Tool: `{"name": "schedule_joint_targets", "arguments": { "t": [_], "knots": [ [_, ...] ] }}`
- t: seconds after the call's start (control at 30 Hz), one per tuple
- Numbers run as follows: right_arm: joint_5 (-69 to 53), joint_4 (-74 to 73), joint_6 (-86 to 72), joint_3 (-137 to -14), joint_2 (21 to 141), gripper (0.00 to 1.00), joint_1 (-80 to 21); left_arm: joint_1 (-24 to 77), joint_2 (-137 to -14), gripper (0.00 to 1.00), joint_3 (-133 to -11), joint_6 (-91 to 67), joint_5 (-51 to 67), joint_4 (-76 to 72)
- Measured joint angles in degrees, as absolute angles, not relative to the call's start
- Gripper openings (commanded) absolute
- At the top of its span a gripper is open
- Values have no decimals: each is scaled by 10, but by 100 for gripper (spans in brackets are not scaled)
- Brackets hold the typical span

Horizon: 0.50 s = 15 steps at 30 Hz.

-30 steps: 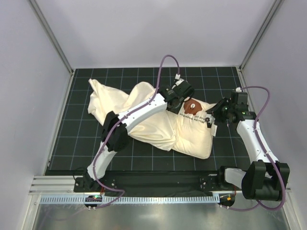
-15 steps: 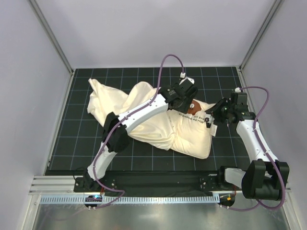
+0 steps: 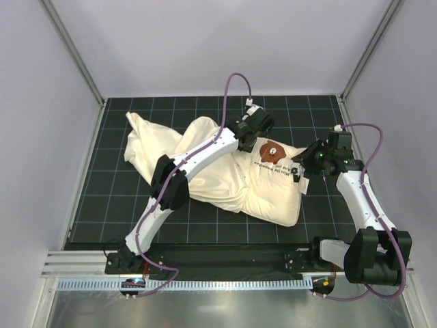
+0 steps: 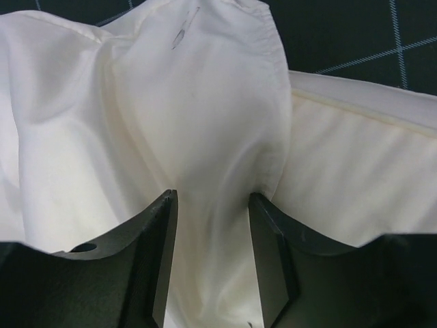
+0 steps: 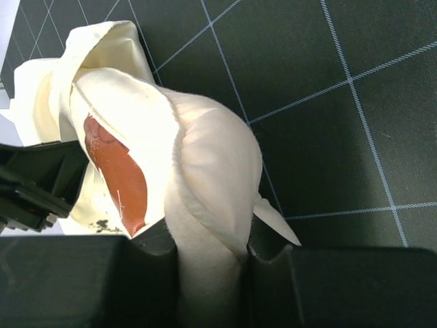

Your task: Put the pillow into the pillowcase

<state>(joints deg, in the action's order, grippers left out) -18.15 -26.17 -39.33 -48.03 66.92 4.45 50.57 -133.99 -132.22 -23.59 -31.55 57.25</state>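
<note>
I saw the pillowcase (image 4: 198, 123) as thin, smooth matt cloth, the pillow (image 5: 218, 164) as thicker fabric; the mat (image 5: 341, 137) at its three o'clock looked dull, the left gripper (image 4: 212, 198) matt plastic.

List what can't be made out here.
- Top view: the left arm crosses the pillowcase mouth; how much of the pillow is inside is unclear.
- Left wrist: cloth fills the gap of the left end effector; clamped or not, cannot tell.
- Right wrist: a pillow fold hides most of the logo; print too small to read.
</note>
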Motion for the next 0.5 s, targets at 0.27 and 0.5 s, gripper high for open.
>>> {"name": "schedule_joint_targets", "arguments": {
  "t": [0.27,0.5],
  "knots": [
    [-185,-257,-394,-480,673,4,44,498,-1340,5,-1320,-232,-299,570],
    [-188,-248,-394,-475,674,4,44,513,-1316,0,-1286,-205,-244,541]
  ]
}}
